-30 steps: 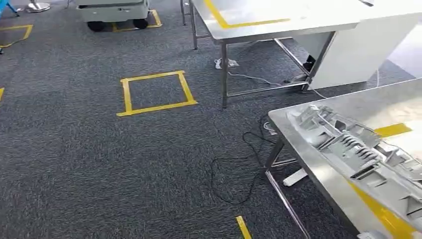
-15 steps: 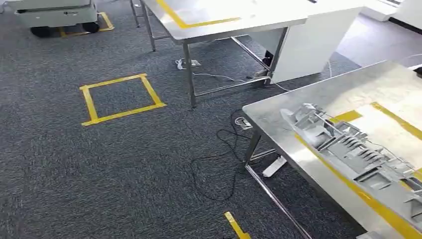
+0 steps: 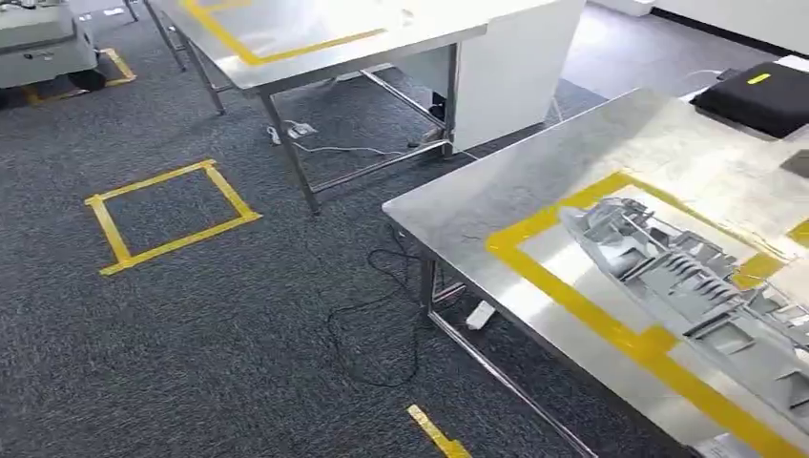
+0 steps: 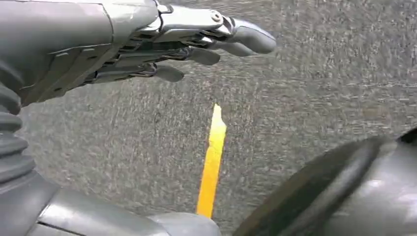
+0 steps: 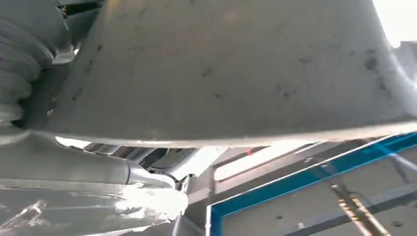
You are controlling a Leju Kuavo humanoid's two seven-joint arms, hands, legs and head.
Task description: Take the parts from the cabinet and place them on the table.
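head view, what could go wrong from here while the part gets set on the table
1. A loose cable lies on the carpet beside the table leg. A step closer could snag a foot on it.
2. The long part lies slantwise across the yellow tape outline, and its grip is hidden. It may end up over the tape line or slip.

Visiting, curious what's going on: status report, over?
Left hand empty, fingers out, over carpet. Long grey ribbed plastic part at yellow tape frame on steel table; right hand grip hidden behind it. Black case at far corner, apart.
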